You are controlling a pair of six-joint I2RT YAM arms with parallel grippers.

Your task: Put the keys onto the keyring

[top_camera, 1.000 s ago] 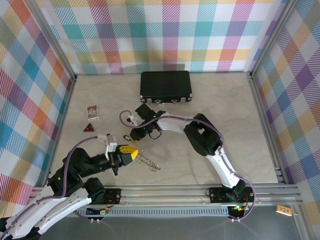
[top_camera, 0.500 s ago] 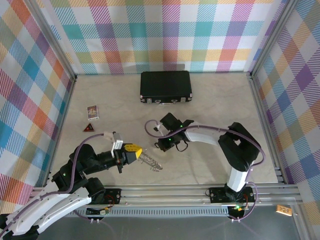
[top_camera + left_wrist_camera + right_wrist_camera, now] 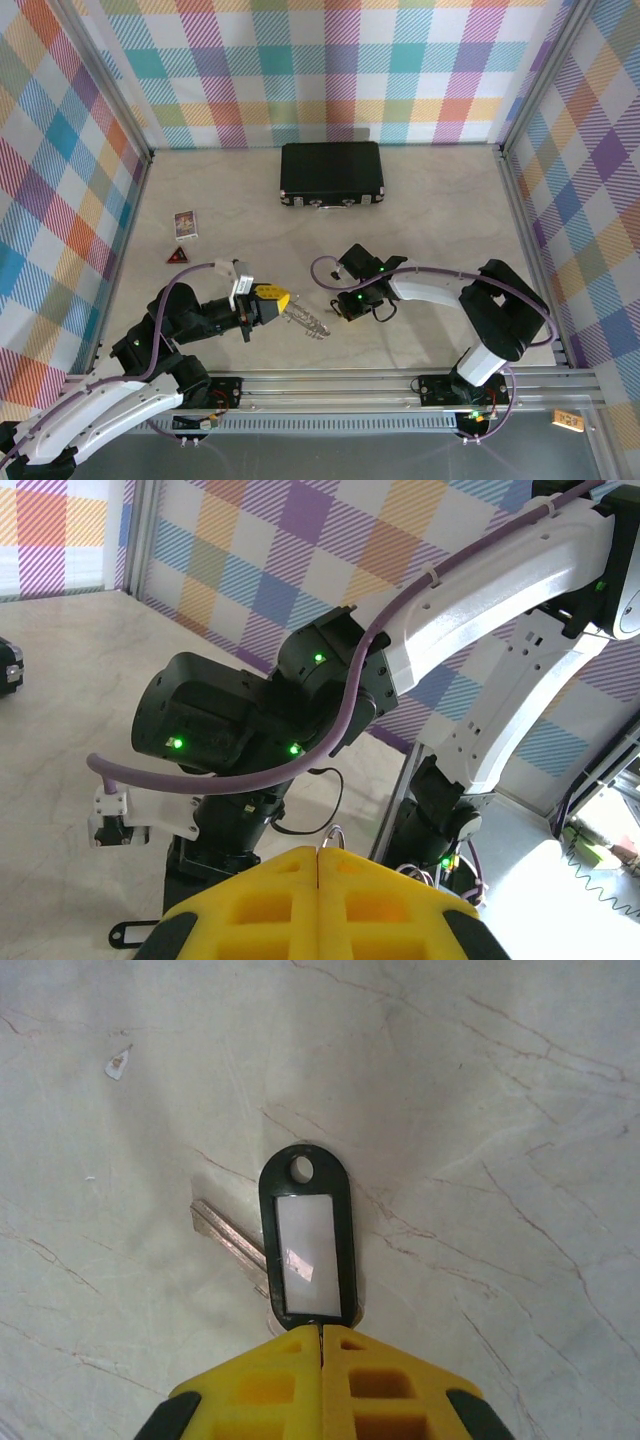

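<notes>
Two grippers, fingers pressed together: the left gripper (image 3: 280,302) clamps one silvery bunch of keys (image 3: 308,322), well nearer than the single black case (image 3: 331,175); the right gripper (image 3: 322,1334) pinches one black oval keyring (image 3: 305,1250), right of the keys.

Left gripper (image 3: 320,852): yellow fingers pressed together along a thin seam, at the bottom edge.
Right arm (image 3: 470,610): white link slanting down from upper right to a black wrist with green lights.
Cable (image 3: 348,715): purple, following the arm, then curving left to a white block (image 3: 110,805).
Keyring (image 3: 130,934): thin dark loop low left, flat on the table, just beside the arm's dark end.
Table (image 3: 60,710): pale marble.
Wall (image 3: 250,540): bright plaid.
</notes>
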